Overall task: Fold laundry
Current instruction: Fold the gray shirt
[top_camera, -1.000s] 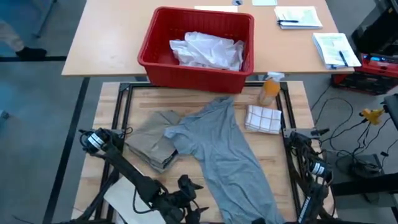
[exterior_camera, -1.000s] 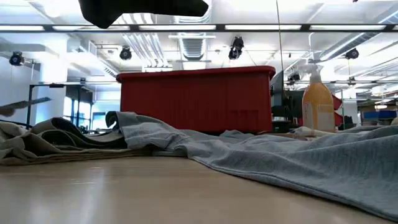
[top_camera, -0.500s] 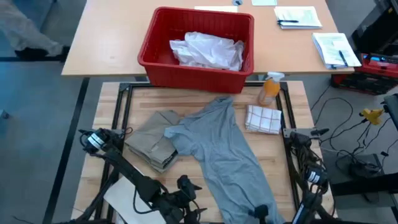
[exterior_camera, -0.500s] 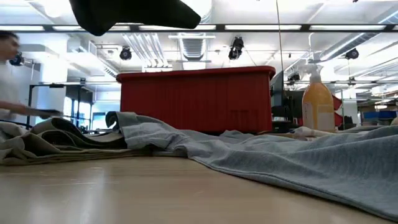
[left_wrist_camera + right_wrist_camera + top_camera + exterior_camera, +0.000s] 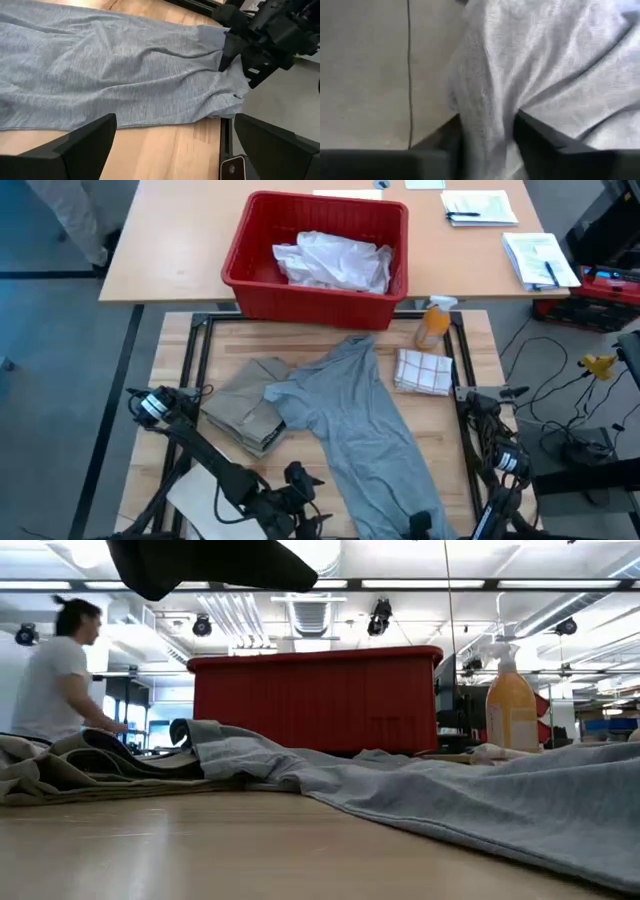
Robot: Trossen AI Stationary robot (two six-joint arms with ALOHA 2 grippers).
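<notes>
Wood tabletop (image 5: pixel 180 340) | soft grey T-shirt (image 5: pixel 350 420) spread unfolded beside folded khaki-tan piece (image 5: pixel 245 405) | hem pinched by right gripper (image 5: pixel 487 137) | left gripper (image 5: pixel 175 145) held open nearby | folding barely begun.

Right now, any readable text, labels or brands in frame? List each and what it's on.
None can be read.
Papers on the far table: print too small.
Second stack of papers: too small.
Spray bottle: no label legible.
Red basket: no marking visible.
Grey T-shirt: plain, no print.
</notes>
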